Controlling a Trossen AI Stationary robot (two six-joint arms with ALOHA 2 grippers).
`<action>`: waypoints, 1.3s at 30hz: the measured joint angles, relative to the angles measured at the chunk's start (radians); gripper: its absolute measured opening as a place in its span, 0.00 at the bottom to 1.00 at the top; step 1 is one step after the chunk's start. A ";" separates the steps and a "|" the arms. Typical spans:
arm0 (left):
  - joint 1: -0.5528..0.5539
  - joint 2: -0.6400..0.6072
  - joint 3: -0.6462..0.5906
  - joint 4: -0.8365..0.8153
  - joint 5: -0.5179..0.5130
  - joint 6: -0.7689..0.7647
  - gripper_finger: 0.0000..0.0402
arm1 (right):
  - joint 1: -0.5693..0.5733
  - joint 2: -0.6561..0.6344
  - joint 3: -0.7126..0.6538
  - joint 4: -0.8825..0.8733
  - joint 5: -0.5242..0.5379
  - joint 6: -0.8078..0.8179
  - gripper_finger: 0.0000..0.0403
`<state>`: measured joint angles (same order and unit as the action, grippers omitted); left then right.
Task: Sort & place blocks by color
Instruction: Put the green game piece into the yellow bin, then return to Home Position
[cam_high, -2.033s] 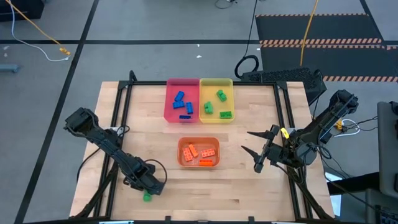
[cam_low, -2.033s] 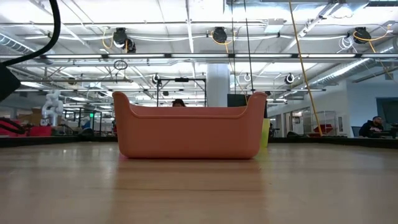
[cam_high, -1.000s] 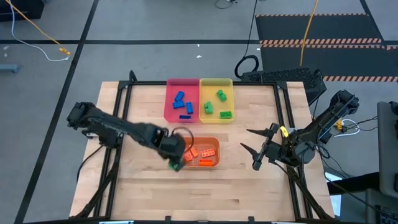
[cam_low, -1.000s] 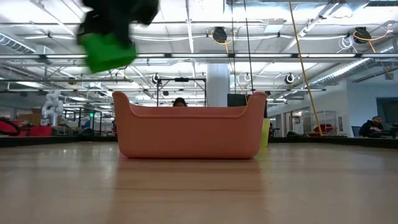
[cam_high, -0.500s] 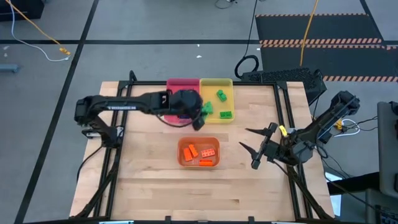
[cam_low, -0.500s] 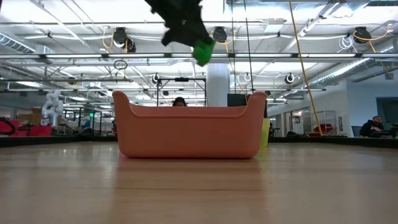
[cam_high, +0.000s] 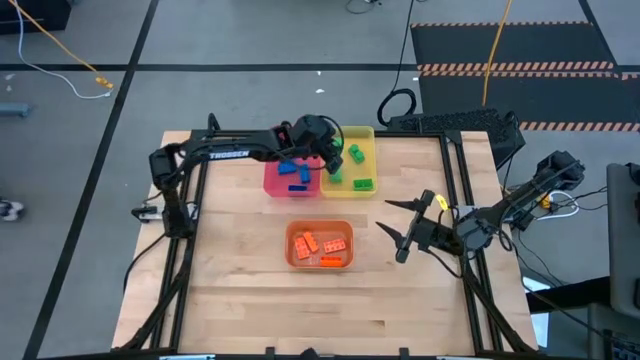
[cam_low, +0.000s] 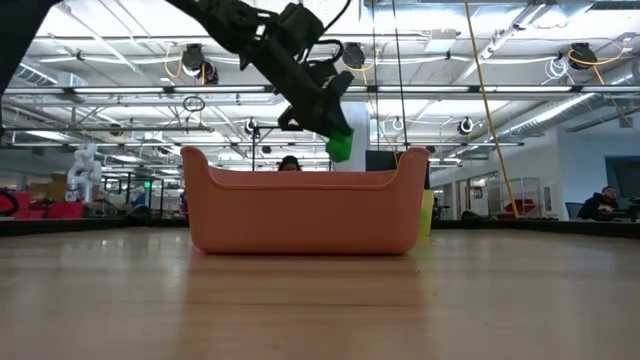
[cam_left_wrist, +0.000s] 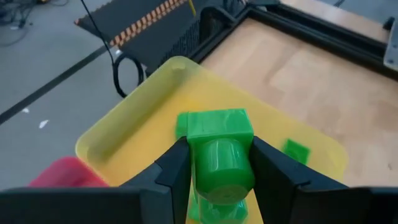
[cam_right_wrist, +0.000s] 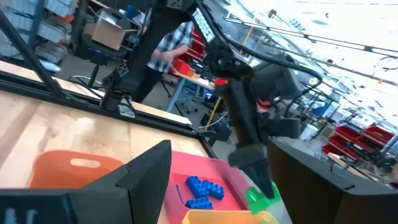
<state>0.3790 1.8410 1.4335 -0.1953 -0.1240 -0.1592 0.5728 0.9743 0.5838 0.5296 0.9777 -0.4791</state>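
My left gripper (cam_high: 330, 163) hovers over the yellow tray (cam_high: 349, 133) at the table's far middle, shut on a green block (cam_left_wrist: 214, 149) that also shows in the low view (cam_low: 339, 148). More green blocks (cam_high: 357, 152) lie in the yellow tray. Blue blocks (cam_high: 291, 170) lie in the pink tray (cam_high: 273, 178) beside it. Orange blocks (cam_high: 318, 243) lie in the orange tray (cam_high: 320, 228) at the table's centre. My right gripper (cam_high: 392, 231) stands open and holds nothing, right of the orange tray. My left gripper pinches the green block by two opposite sides (cam_left_wrist: 189, 146) between its two fingers (cam_left_wrist: 175, 167). The fingers slant down from the table's left. The block sits at the fingers' free ends (cam_low: 336, 140), lifted clear above the yellow tray.
The three trays stand close together in the table's middle. A black frame rail (cam_high: 320, 133) runs along the far edge behind the pink and yellow trays. Bare wood (cam_high: 300, 310) stretches along the near side. A person (cam_right_wrist: 171, 40) works in the room beyond.
My left gripper has swung from beside the orange tray's left near corner toward the table's far edge and right, turning as it went, and now hangs over the yellow tray. The green block went with it, picked up off the table. My right gripper has drifted a little leftward.
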 joint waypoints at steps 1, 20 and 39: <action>0.006 0.009 0.000 0.018 0.002 -0.003 0.34 | -0.008 0.000 -0.004 -0.001 -0.014 0.004 0.64; 0.085 0.022 0.000 0.039 0.176 -0.150 0.76 | -0.070 0.001 -0.010 0.005 -0.120 0.033 0.64; -0.281 -0.328 -0.052 -0.218 -0.065 0.021 0.52 | -0.068 -0.002 -0.011 -0.123 0.044 0.207 0.64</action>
<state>0.0978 1.5129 1.3814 -0.4133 -0.1885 -0.1387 0.5053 0.9720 0.5733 0.4071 1.0216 -0.2719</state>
